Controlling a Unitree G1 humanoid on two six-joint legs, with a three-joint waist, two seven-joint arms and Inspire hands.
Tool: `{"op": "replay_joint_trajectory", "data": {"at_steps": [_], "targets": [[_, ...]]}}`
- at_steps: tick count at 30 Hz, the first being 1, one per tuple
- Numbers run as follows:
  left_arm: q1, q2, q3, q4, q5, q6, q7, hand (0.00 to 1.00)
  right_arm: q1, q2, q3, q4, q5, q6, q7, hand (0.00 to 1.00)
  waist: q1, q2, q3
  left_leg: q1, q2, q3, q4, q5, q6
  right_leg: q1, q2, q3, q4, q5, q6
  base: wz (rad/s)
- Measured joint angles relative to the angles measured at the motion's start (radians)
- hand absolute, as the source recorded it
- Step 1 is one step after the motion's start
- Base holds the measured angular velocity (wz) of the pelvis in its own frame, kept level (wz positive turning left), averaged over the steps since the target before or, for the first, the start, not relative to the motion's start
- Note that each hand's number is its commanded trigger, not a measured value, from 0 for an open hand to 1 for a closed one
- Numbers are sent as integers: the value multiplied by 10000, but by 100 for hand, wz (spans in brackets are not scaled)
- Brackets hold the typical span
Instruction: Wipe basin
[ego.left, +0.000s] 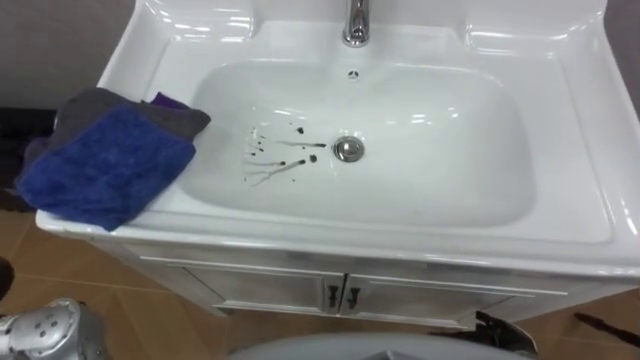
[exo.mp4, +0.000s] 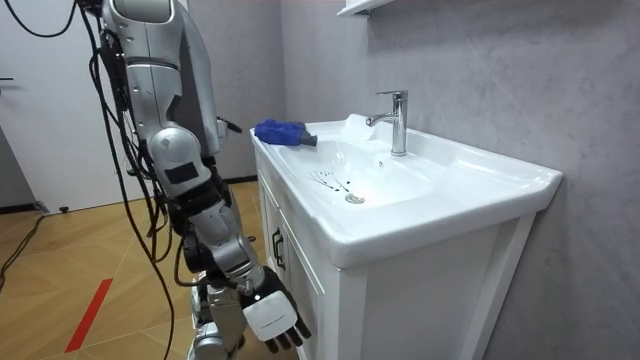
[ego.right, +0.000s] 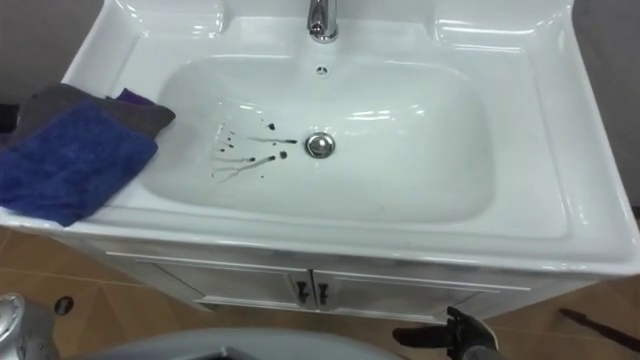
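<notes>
Basin (ego.left: 450, 175) stained dark near drain (ego.left: 348, 149), blue cloth (ego.left: 105, 165) on left rim, wood floor (exo.mp4: 80, 260)

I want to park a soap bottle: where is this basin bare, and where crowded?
Free: the white ceramic basin's right rim and the back ledges either side of the chrome tap. The bowl is bare right of the metal drain. Crowded: the left rim, covered by a blue cloth over a grey cloth; dark stains lie left of the drain.

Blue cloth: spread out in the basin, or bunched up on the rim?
Bunched up, out of the bowl: the blue cloth lies crumpled on the left rim of the basin.
</notes>
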Motion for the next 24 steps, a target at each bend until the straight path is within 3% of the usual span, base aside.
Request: {"op": "replay_joint_trajectory", "data": {"at_steps": [6,11,16,22,24], "targets": [[-193,128,41,-1441,1168,-423,56,0,36,26,-383,0,-685,-179,79,0,-2,10,45,-13,-1,-51,2,1,1,-14,6,6,-4,-3,1,0],[-404,212,16,-2408,1972,-522,51,0,68,39,-367,-1,-612,-539,137,0,-67,22,68,-1,-4,-53,0,0,1,-3,11,20,-30,-3,1,-1],[-703,351,19,-2842,2779,-567,-15,0,70,43,-366,44,-619,-608,148,0,-57,99,118,41,-4,-67,-12,0,1,-23,24,165,-35,-3,1,-8],[-988,505,162,-4277,3154,-605,-273,0,76,45,-374,449,-549,-738,144,0,-80,137,120,23,-12,-73,-21,0,1,-77,27,238,-28,-1,3,-6],[-1067,512,187,-4683,3916,-607,-279,0,125,46,-389,468,-543,-749,133,0,-160,167,124,33,-16,-55,-21,0,0,24,23,189,-20,3,7,8]]}}
